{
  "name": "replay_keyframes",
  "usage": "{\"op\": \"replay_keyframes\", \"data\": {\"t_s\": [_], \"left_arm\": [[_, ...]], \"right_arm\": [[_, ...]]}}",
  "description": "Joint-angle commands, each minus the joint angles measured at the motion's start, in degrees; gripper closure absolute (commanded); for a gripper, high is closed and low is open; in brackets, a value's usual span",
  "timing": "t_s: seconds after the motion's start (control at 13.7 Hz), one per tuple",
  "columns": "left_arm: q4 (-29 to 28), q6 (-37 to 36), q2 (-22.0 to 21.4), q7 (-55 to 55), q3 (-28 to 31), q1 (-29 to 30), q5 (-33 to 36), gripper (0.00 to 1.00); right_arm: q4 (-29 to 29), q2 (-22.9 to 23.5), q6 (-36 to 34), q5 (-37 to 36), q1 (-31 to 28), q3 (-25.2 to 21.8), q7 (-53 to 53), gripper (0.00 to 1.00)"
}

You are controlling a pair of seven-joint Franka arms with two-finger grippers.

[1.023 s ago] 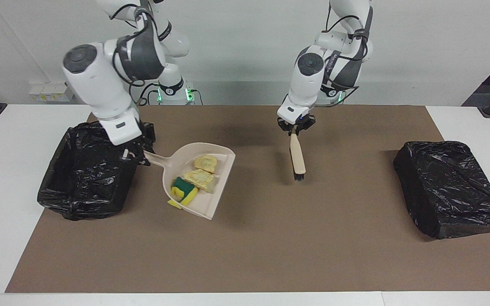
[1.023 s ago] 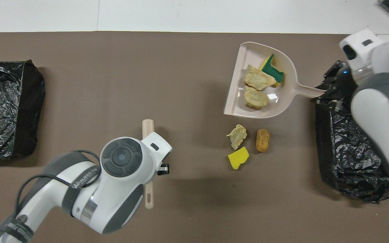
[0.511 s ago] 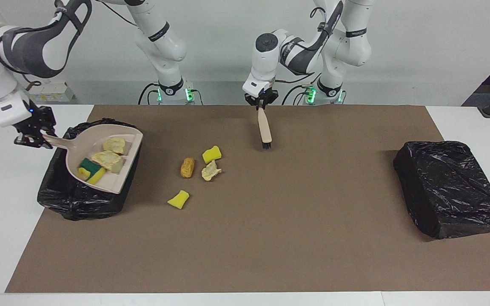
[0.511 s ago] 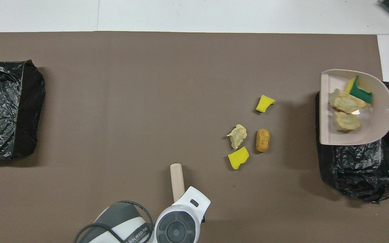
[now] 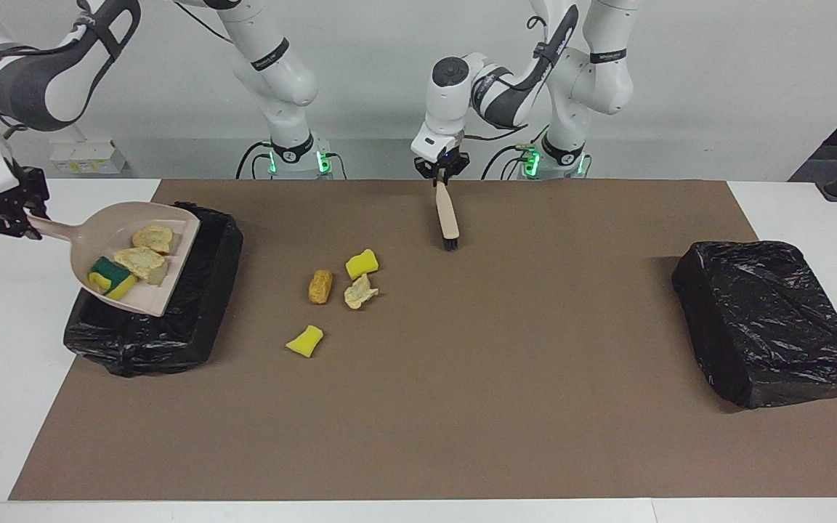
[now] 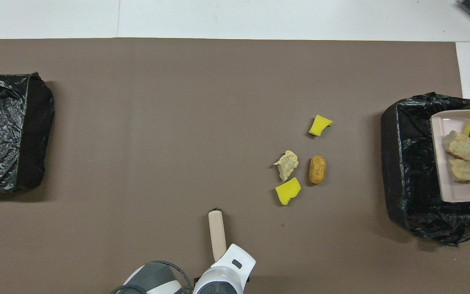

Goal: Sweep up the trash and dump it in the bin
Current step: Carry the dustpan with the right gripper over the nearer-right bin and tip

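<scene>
My right gripper point(image 5: 20, 222) is shut on the handle of the beige dustpan point(image 5: 157, 294) and holds it in the air over the black-lined bin point(image 5: 171, 341) at the right arm's end. The pan point(image 6: 463, 192) carries two pale wads point(image 5: 144, 260) and a yellow-green sponge point(image 5: 110, 276). On the mat lie a yellow sponge chunk point(image 5: 362, 263), a brown bread piece point(image 5: 320, 286), a paper wad point(image 5: 360, 292) and another yellow chunk point(image 5: 305, 340). My left gripper point(image 5: 442, 180) is shut on the beige brush point(image 5: 448, 218), bristles down, near the robots' edge of the mat.
A second black-bagged bin point(image 5: 767, 319) stands at the left arm's end of the table. The brown mat point(image 5: 506, 407) covers most of the white table. The loose scraps lie between the brush and the bin under the dustpan.
My right gripper has carried the dustpan further toward the right arm's end, over the bin. My left gripper has drawn the brush slightly toward the robots. The loose scraps have not moved.
</scene>
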Motion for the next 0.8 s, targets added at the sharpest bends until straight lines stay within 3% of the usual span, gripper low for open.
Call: {"op": "replay_keyframes", "data": {"t_s": [0.0, 0.07, 0.15, 0.22, 0.37, 0.51, 0.73], "left_arm": [[-1.8, -0.7, -1.7, 4.1, 0.9, -0.2, -1.0, 0.49], [-1.2, -1.0, -1.1, 3.7, 1.0, 0.6, -1.1, 0.32], [-0.6, -1.4, -0.4, 3.7, 1.0, 1.7, -1.0, 0.09], [0.0, -2.5, -0.4, 3.7, 1.1, 2.6, -1.0, 0.00], [2.3, -6.1, -0.5, 6.3, 1.4, 5.1, -0.4, 0.00], [6.5, -9.7, -0.6, 10.1, 1.3, 9.7, 4.4, 0.00], [11.5, -12.2, -1.0, 19.3, 1.4, 18.5, 7.7, 0.00]], "right_arm": [[-8.8, -6.0, 1.6, -6.3, 3.8, 0.3, 6.6, 1.00], [-9.2, -6.2, 1.3, -6.5, 4.7, 0.3, 6.9, 1.00], [-9.1, -6.3, -0.2, -6.8, 6.3, 0.2, 7.3, 1.00], [-8.7, -6.3, -2.0, -7.3, 7.0, 0.2, 8.9, 1.00], [-7.2, -6.4, -2.7, -7.5, 7.1, 0.2, 8.7, 1.00], [-2.1, -6.8, -8.1, -7.5, 7.5, 0.4, 7.9, 1.00], [5.4, -6.9, -15.4, -7.6, 7.7, 4.7, 7.2, 1.00]]}}
